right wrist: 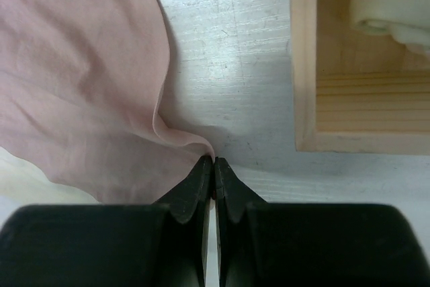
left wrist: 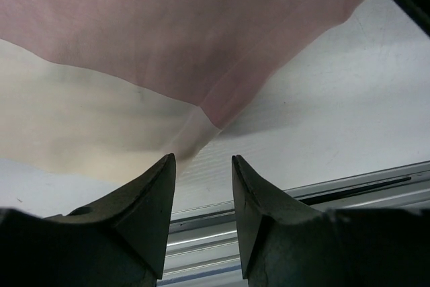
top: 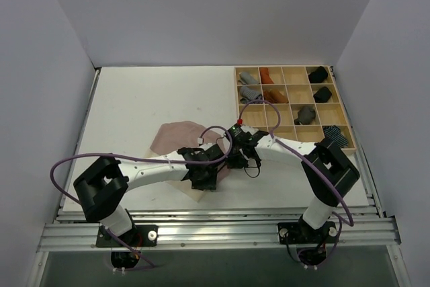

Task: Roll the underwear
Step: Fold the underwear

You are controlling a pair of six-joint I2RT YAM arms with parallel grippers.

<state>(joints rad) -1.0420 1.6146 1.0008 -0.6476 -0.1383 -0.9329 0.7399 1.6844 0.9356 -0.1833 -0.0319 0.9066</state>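
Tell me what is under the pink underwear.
The white table shows around the pink underwear, and a beige layer peeks out from beneath its near edge. Anything under its middle is hidden by the cloth.

The jaws of the left gripper (left wrist: 202, 160) stand apart, nothing between them, just below a corner of the dusty pink underwear (left wrist: 168, 25), which seems lifted off the white tabletop (left wrist: 349, 112) near a metal rail (left wrist: 356, 189).

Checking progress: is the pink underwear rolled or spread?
Spread out: the pink underwear shows as a broad unrolled sheet, the right gripper pinching its edge.
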